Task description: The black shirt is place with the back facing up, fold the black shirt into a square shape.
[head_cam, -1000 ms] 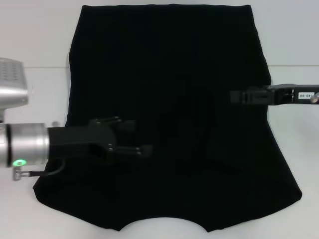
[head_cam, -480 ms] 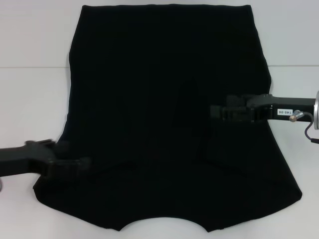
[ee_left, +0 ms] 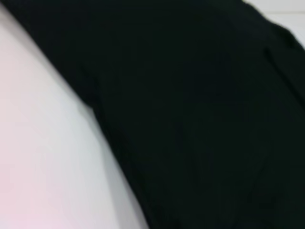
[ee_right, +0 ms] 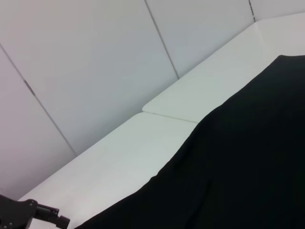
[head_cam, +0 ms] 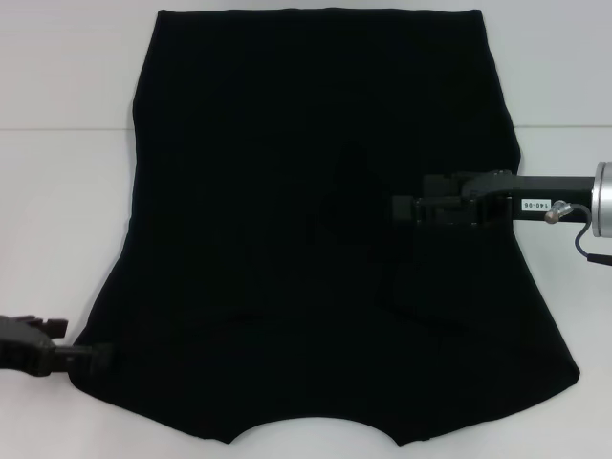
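Note:
The black shirt [head_cam: 316,163] lies spread flat on the white table [head_cam: 57,191], its plain side up, with no lettering in sight. My left gripper [head_cam: 98,356] sits low at the near left, right at the shirt's outer edge by the sleeve corner. My right gripper [head_cam: 398,208] reaches in from the right and hovers over the shirt's right-middle area. The left wrist view shows the black shirt [ee_left: 200,119] edge running diagonally across the white table [ee_left: 43,143]. In the right wrist view the black shirt [ee_right: 248,157] fills the lower right, and the left gripper [ee_right: 38,215] appears far off.
White table surface surrounds the shirt on the left, right and far sides. A seam in the tabletop [head_cam: 57,129] runs across behind the shirt's middle. White wall panels [ee_right: 95,62] stand beyond the table's edge.
My left arm has pulled back from over the shirt's left half to its near left edge. My right gripper has moved further in over the shirt toward its middle.

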Robot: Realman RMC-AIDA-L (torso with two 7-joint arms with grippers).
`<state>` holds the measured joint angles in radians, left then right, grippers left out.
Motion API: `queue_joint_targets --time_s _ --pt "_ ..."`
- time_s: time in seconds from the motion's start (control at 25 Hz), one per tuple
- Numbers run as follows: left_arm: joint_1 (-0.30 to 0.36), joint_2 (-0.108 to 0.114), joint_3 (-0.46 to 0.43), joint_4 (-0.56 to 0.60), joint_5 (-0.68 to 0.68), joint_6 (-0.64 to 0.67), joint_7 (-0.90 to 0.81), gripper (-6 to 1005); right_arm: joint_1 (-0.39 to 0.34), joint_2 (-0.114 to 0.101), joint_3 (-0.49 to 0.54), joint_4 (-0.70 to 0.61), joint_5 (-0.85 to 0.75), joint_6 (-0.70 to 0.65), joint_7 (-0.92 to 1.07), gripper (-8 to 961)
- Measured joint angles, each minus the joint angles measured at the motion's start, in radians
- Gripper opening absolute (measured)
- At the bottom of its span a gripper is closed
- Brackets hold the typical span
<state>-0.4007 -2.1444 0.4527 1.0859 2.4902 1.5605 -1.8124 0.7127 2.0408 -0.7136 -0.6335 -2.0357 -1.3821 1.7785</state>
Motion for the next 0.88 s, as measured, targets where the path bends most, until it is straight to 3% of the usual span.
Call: queue_joint_targets --time_s 0.48,0.88 --pt "-0.012 0.001 0.009 0.009 0.069 0.022 -0.027 937 0.003 -0.02 -0.084 0.0 0.0 -0.056 -0.022 940" --pt "-0.019 0.002 0.032 0.002 0.078 0.028 -0.031 906 0.002 -0.021 -0.082 -0.002 0.005 -0.072 -0.023 941"
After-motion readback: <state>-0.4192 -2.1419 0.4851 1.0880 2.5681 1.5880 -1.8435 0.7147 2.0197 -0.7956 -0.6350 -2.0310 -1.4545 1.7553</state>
